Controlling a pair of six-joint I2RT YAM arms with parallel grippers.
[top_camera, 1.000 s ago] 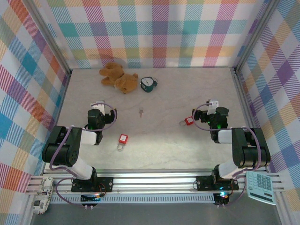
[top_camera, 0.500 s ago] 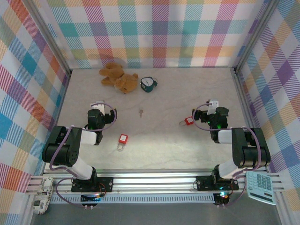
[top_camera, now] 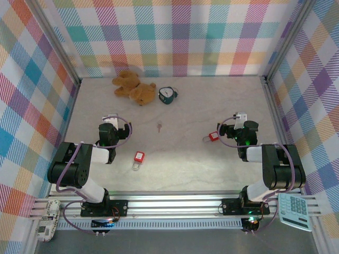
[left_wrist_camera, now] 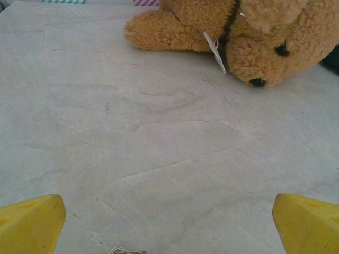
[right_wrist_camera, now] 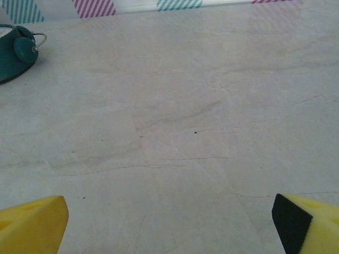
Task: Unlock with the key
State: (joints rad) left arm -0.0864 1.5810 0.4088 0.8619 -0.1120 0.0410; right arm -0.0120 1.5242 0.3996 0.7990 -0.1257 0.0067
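Lowest in the overhead frame, outside the table's rail, a calculator (top_camera: 294,210) lies at the lower right and a white handheld device (top_camera: 46,221) at the lower left. Above the rail, a little left of centre, a red padlock (top_camera: 139,156) lies flat on the pale table (top_camera: 185,169) with its shackle pointing down the frame.

Further up, my left gripper (left_wrist_camera: 169,222) stands spread as wide as it goes. Its yellow pads (left_wrist_camera: 29,222) sit in the two bottom corners of the wrist view with bare table between them, and I hold nothing in it. My right gripper (right_wrist_camera: 169,222) is spread just as wide, its pads (right_wrist_camera: 32,222) in the bottom corners too, and it also grips nothing. In the overhead view a second red padlock (top_camera: 213,136) lies just beside the right gripper, on its left side in the frame.

The key (top_camera: 159,126) lies flat on the table slightly left of the frame's centre. It is between my two grippers and well apart from both, above the first padlock.

Beyond it, toward the upper left, a brown teddy bear (top_camera: 133,87) lies on its side, and it shows in the upper right of my left wrist view (left_wrist_camera: 238,32). A teal alarm clock (top_camera: 168,94) lies just right of the bear, and it is at the upper left edge of my right wrist view (right_wrist_camera: 13,53). Plaid walls (top_camera: 175,37) close off the top of the frame.
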